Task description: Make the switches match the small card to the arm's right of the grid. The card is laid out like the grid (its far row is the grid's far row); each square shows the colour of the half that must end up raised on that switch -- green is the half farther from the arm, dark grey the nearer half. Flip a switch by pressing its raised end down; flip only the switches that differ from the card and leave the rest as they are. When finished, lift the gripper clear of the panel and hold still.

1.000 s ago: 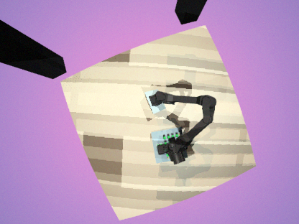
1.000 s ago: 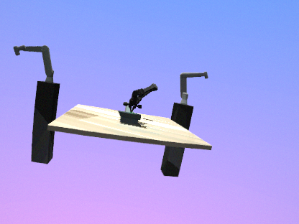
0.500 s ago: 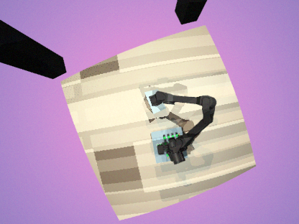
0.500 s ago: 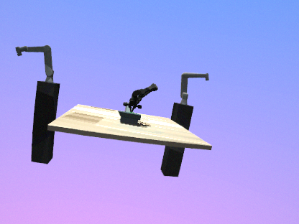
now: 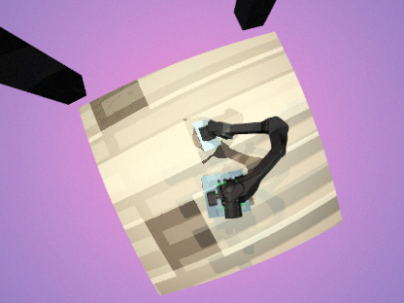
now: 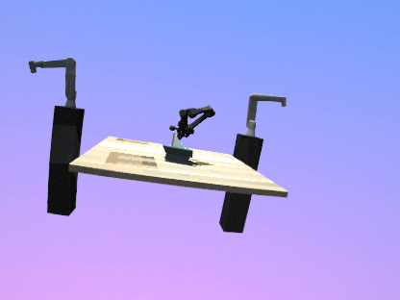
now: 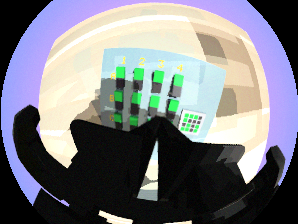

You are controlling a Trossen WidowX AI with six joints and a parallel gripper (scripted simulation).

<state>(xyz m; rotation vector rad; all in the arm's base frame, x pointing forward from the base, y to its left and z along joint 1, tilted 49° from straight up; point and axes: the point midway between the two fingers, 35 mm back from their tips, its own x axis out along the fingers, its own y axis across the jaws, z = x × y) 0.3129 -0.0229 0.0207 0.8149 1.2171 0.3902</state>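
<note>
The light-blue switch panel point(image 5: 208, 182) point(image 6: 178, 154) point(image 7: 210, 82) carries columns marked 1 to 4. In the wrist view, rows A and B show whole; row C is partly covered by the fingers and anything nearer is hidden. Each visible switch, such as A1 point(image 7: 120, 78) and A4 point(image 7: 177, 85), has a green far half and a dark near half; which half is raised is hard to tell. The small white card point(image 7: 192, 122) shows green and dark squares at the panel's right. My gripper point(image 7: 159, 120) is shut and empty, above the panel. Its tips are hidden in the top view.
The arm's base point(image 5: 209, 130) stands on a pale plate beside the panel. The wooden table point(image 5: 131, 170) point(image 6: 212, 175) has patchy shadows. Two black pillars point(image 6: 62, 163) point(image 6: 240, 192) carrying grey arms stand at the table's sides.
</note>
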